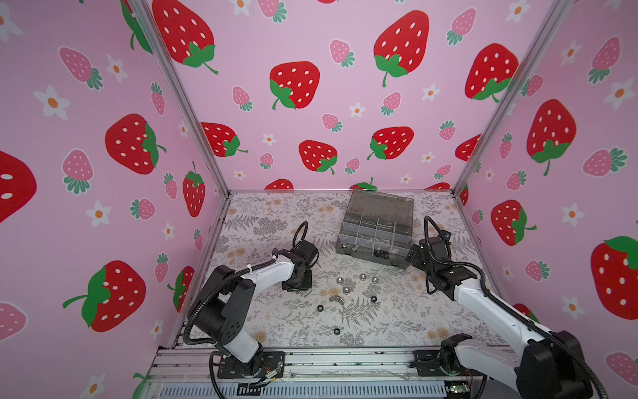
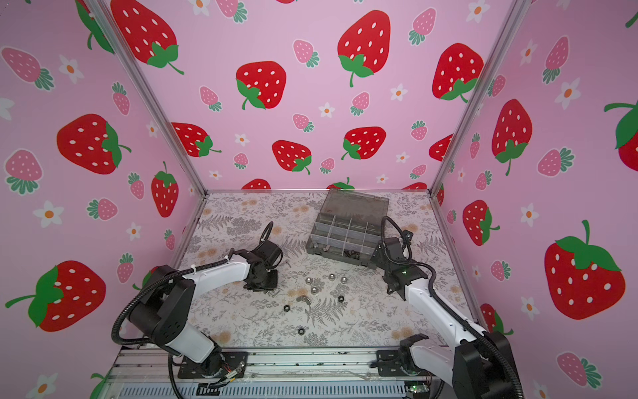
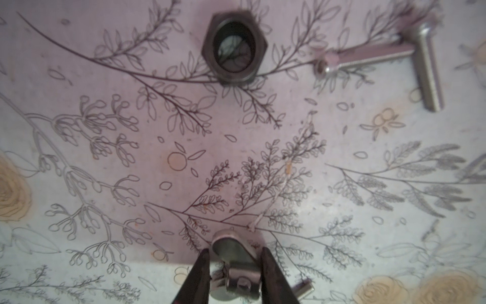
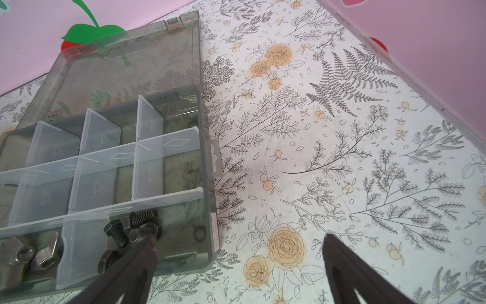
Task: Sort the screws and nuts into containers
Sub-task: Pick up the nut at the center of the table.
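Observation:
My left gripper is low on the table, its two fingers closed on a silver wing nut that lies on the floral mat. Beyond it lie a black hex nut and two slim silver screws. In a top view, silver cap nuts and black hex nuts are scattered mid-table. The grey organiser box with its containers stands open at the back. It holds black bolts and wing nuts. My right gripper is open and empty beside the box's corner.
The box's lid leans back towards the rear wall. A third silver screw lies just beside my left fingers. One more black hex nut sits near the table's front edge. Pink strawberry walls enclose the table on three sides.

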Available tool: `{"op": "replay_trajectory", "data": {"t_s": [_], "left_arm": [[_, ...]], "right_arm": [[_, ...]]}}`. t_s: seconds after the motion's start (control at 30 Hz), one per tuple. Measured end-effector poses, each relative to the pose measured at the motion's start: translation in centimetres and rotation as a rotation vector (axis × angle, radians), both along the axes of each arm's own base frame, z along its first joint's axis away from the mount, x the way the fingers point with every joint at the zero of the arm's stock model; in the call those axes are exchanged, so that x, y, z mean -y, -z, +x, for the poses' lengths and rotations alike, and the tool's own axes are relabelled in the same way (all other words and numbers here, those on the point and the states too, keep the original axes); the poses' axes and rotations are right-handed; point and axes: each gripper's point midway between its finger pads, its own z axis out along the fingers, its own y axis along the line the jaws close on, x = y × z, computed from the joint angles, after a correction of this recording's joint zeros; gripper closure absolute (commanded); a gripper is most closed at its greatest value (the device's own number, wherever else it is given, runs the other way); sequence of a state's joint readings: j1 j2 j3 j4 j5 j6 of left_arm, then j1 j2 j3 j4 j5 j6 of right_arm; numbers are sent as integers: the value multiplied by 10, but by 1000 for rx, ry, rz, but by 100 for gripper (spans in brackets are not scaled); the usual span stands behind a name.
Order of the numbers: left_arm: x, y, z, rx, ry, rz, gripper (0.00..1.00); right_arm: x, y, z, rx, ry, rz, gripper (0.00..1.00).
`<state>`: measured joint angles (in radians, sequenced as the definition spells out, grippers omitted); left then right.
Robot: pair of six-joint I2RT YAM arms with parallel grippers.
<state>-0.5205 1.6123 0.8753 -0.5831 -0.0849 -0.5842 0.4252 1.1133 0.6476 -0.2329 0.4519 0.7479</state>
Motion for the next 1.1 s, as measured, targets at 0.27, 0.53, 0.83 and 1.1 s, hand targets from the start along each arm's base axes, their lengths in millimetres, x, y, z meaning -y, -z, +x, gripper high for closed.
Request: {"op": "replay_trajectory", "data": {"t_s": [0.27,0.53,0.83,1.1], "left_arm": [[0,0,1,2,-2,0,83],[1,-1,1,4,-4,-2,86],[17,-21,19,59,16,-34,87],[105,-77,85,251,138,-166,88]], "right_arm": [[0,3,0,-8,-1,-3,0],[0,5,0,-17,-1,-7,0],[0,5,0,-17,0,-7,0],[0,5,0,-15,-1,-6,0]]}}
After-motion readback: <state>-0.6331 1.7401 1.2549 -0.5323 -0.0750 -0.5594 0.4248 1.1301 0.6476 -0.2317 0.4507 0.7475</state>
